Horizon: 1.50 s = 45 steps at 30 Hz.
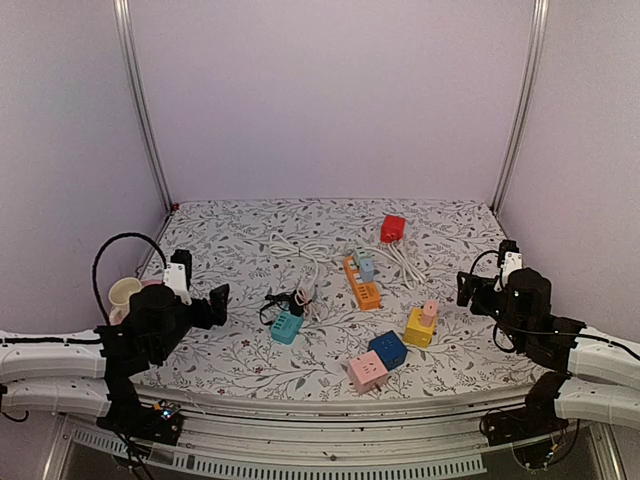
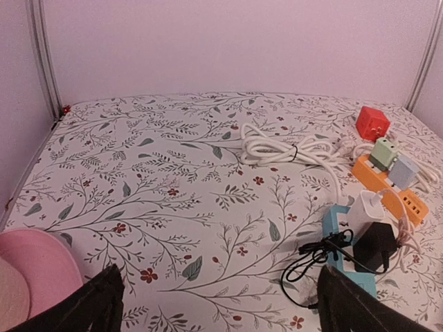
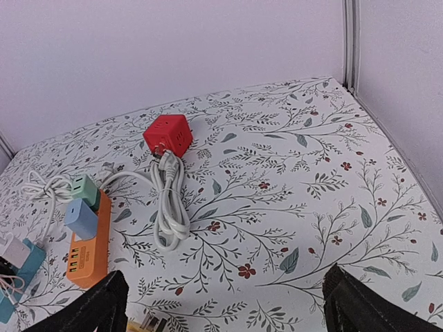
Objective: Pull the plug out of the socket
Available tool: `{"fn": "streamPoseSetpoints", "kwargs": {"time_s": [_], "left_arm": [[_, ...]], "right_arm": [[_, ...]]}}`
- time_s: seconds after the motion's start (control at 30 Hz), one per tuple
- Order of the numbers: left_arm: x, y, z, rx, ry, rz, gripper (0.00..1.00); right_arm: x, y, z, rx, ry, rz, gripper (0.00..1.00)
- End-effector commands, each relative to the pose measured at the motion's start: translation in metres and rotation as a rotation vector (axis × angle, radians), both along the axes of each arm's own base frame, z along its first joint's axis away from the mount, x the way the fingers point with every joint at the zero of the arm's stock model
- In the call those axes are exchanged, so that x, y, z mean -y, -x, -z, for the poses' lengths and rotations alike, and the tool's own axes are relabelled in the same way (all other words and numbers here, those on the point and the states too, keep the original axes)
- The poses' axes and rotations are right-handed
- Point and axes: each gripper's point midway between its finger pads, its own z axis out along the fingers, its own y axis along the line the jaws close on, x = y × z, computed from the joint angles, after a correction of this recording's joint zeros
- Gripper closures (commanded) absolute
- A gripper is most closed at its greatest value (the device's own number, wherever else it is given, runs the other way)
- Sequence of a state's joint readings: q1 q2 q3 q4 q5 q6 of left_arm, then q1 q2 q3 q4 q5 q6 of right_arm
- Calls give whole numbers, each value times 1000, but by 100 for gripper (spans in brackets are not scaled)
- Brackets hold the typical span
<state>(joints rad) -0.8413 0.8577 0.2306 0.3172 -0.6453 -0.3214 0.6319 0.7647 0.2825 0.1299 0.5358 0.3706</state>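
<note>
Showing the floral-clothed table (image 1: 230, 350) from above, with both arms parked at its near corners. The left gripper (image 2: 218, 297) hovers at the 9 o'clock edge with its fingers spread wide and nothing between them. The right gripper (image 3: 228, 304) hovers at the 3 o'clock edge, likewise spread and empty. Neither touches any plug or socket.

Plugs seated in sockets:
- The orange power strip (image 1: 367, 293), just toward 3 o'clock of the table's centre, carries a green plug (image 2: 384, 151) and a blue plug (image 2: 405, 171) standing upright side by side at its far end.
- The teal power strip (image 1: 285, 328), at 8 o'clock of centre, carries a white plug (image 2: 367, 207) and a black adapter (image 2: 377, 245), whose thin black cord (image 2: 311, 266) loops loosely on the cloth beside it.
- The yellow cube socket (image 1: 417, 331), at 4 o'clock, holds a pink plug (image 1: 430, 310) upright in its top face.

Other items: a red cube socket (image 1: 393, 228) at 1 o'clock, with a bundled pale cord (image 3: 169, 200) lying at its near side; a coiled white cable (image 1: 295, 250) at 11 o'clock; a blue cube socket (image 1: 388, 349) and a pink cube socket (image 1: 367, 372), just beside each other at 5 o'clock; a cream cup (image 1: 124, 294) and a pink dish (image 2: 34, 270) beside the left arm.
</note>
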Motion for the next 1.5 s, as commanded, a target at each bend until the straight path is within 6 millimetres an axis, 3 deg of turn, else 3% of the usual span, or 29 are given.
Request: {"fn": "streamPoseSetpoints", "kwargs": {"time_s": [0.0,1.07,1.47], "left_arm": [[-2,-5,-1,7,-7,-22,3],[9,-8,3,-20,-28,16,3],[37,-4,0,-82,74,137,2]], "right_arm": [[-1,-2,-4,22,-9,-6,1],[-19,-6,5,-9,3,-85,1],[-50,-9,5,-78,-4,-229,1]]}}
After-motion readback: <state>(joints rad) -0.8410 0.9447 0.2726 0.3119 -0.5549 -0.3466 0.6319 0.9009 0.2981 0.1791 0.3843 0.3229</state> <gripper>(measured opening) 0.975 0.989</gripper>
